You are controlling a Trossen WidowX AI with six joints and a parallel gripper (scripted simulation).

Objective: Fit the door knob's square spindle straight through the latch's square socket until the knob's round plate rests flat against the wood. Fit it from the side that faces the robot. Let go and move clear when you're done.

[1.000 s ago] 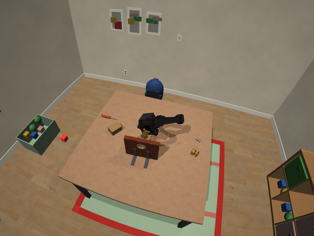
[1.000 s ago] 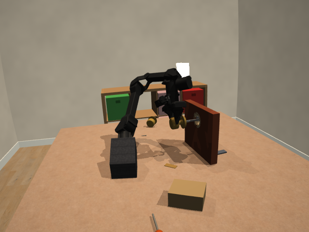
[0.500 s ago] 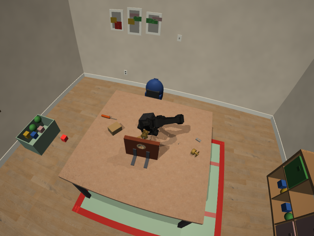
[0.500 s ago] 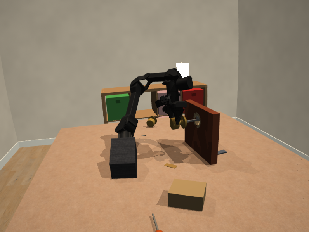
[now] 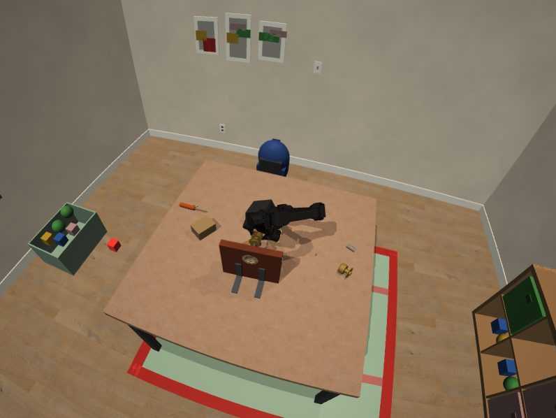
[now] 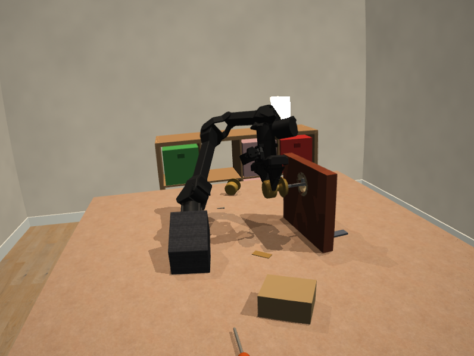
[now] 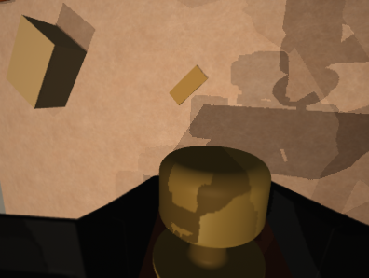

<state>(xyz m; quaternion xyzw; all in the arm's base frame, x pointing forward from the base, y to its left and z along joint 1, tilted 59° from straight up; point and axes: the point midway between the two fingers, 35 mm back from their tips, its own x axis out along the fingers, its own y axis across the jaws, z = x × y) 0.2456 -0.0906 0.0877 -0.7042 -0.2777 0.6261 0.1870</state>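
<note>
One end effector [image 6: 273, 187] is clamped from above on a brass door knob [image 6: 274, 188], held off the bench [image 6: 383, 291]. Its grey spindle [image 6: 293, 186] reaches the latch [image 6: 302, 183] in the upright wooden board [image 6: 312, 206], with the plate clearly short of the wood. A second knob [image 6: 231, 186] lies behind.

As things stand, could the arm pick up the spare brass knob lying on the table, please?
Probably not yet: the gripper is shut on the door knob, whose spindle points at the wooden panel. The spare knob itself lies uncovered.
</note>
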